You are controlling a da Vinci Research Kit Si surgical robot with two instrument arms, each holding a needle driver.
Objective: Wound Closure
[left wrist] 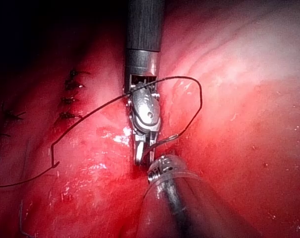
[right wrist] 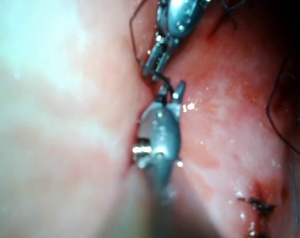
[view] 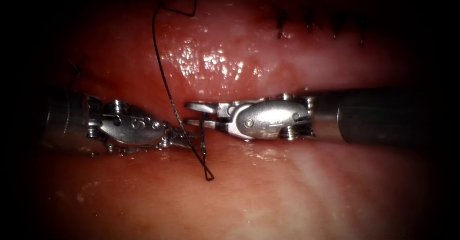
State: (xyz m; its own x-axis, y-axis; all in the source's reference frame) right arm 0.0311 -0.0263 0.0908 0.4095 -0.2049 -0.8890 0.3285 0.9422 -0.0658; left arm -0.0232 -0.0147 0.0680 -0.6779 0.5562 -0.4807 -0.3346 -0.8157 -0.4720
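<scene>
My left tool (view: pixel 187 137) reaches in from the left and its jaws are slightly parted behind the black thread (view: pixel 163 77), which runs down from the top and ends in a small loop (view: pixel 209 175) on the tissue (view: pixel 287 197). Tip to tip with it, my right tool (view: pixel 194 114) has its jaws open. A thin dark strand (view: pixel 203 139) passes between them and hangs down to the loop; I cannot tell whether it is needle or thread. In the left wrist view the thread (left wrist: pixel 199 99) arcs around the right tool (left wrist: pixel 144 153). In the right wrist view both tools, the right tool (right wrist: pixel 170 91) and the left tool (right wrist: pixel 154 67), nearly touch.
Several finished dark stitches (view: pixel 280 27) lie at the upper right, also seen as stitches (left wrist: pixel 70 87) and a stitch (right wrist: pixel 259 203). Wet, glistening tissue (view: pixel 215 58) rises behind the tools. Both shafts lie low along the horizontal groove of the cut (view: pixel 268 146).
</scene>
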